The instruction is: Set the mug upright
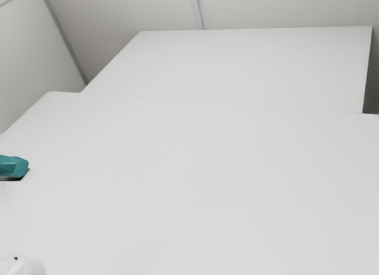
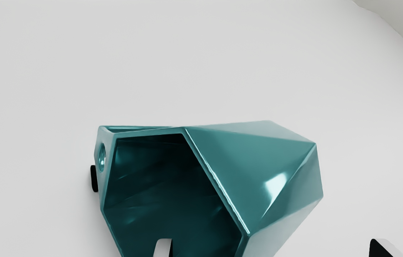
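Exterior view, from its left: I locate the teal mug at the left edge, lying on its side on the white table, with a dark shadow beneath it. Nearer the camera, a white rounded part with 1 small dark spot enters at the lower left corner; I cannot identify it. Pale walls stand behind, and a 2nd white surface extends beyond the table's far edge.

Wrist view, same order: 1 small black shape, nature unclear, sits beside the mug's perforated side piece. Next comes the open mouth, dark inside and exposed to my camera, then the faceted outer body.

Gripper status: open wide, holding nothing. 1 finger overlaps the mouth in my view; I cannot tell whether its tip is inside or above the mug. The other finger stands apart from the mug, past its outer body.
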Motion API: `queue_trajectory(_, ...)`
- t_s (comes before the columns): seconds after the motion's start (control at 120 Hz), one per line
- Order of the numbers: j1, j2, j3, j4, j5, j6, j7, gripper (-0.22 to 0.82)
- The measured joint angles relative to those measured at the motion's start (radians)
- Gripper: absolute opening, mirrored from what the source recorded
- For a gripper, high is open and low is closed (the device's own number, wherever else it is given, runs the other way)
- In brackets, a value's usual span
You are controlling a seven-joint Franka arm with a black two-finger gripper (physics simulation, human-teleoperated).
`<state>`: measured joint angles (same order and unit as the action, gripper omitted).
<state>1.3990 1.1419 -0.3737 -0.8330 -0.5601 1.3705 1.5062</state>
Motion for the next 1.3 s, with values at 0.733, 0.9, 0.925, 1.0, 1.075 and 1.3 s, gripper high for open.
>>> queue_trajectory(0.733, 0.004, 0.021, -0.014, 0.035, -0.001, -0.09, 0.02, 0.6)
queue_trajectory(0.9, 0.006, 0.029, -0.019, 0.042, 0.0, -0.093, 0.024, 0.6)
queue_trajectory(0.925, 0.006, 0.03, -0.019, 0.044, 0.0, -0.094, 0.024, 0.6)
queue_trajectory(1.0, 0.006, 0.031, -0.019, 0.049, 0.0, -0.095, 0.025, 0.6)
queue_trajectory(1.075, 0.006, 0.03, -0.019, 0.057, 0.0, -0.095, 0.027, 0.59)
queue_trajectory(1.3, 0.006, 0.03, -0.019, 0.071, 0.003, -0.091, 0.03, 0.58)
